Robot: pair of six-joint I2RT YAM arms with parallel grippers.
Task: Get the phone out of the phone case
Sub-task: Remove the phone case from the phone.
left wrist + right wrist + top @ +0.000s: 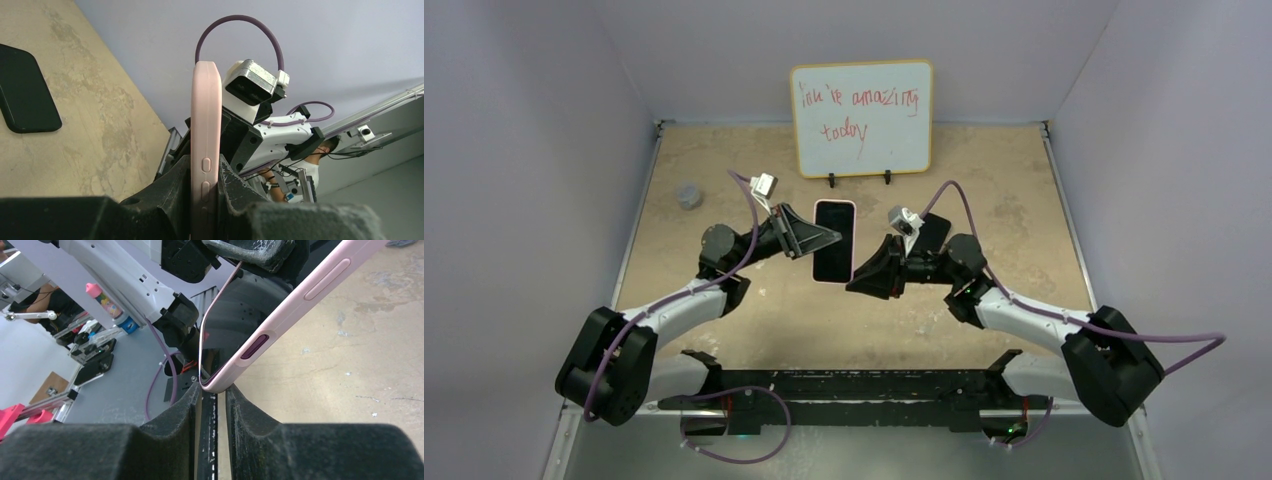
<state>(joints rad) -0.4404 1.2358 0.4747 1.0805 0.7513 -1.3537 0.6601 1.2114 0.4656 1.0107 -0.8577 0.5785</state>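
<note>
We see the phone, its dark screen facing up, seated in the pink phone case and held above the middle of the sandy table, clear of the surface. The left gripper reaches in from 9 o'clock and clamps the case's long left edge. In the left wrist view its fingers press on both sides of the pink shell just below the side buttons, so these jaws are closed on the case. The right gripper sits at the case's 5 o'clock corner. In the right wrist view its jaws stand narrow, and the rounded pink corner rests right at the mouth of the gap between the fingertips. We cannot tell whether the pads actually pinch that corner or only meet it. At 3 o'clock from the phone, a flat black slab lies on the table, partly hidden by the right arm; we cannot say whether it is a phone or a case. A small grey object sits at 10 o'clock near the left wall. A whiteboard with red handwriting stands upright at 12 o'clock, against the back wall.
</note>
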